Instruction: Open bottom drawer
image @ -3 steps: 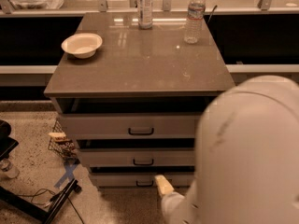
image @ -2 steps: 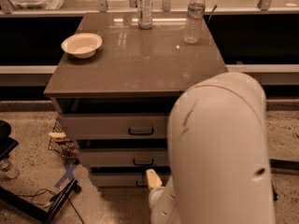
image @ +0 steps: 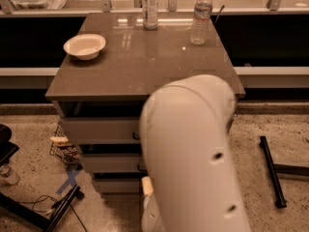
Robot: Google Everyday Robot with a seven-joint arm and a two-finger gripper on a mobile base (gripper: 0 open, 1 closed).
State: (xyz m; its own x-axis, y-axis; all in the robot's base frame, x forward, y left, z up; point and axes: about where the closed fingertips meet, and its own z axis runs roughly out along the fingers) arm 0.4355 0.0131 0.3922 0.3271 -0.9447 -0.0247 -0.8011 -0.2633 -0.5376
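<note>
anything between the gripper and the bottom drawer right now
Nothing visible does. The gripper is low, close by the bottom drawer front, but the robot's own arm hides the handle area from the camera.

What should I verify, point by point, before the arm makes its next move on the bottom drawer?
1. Target found: the bottom drawer is the lowest of three fronts: ok.
2. Handle in view: not ok, the arm hides it.
3. Height of the gripper: low, in front of the bottom drawer front: ok.
4. Hold on the handle: cannot tell.
5. Floor before the drawer: cannot tell behind the arm; the black stand lies off to the side.
6. Things on top: bowl and water bottle stand back from the front edge: ok.
</note>
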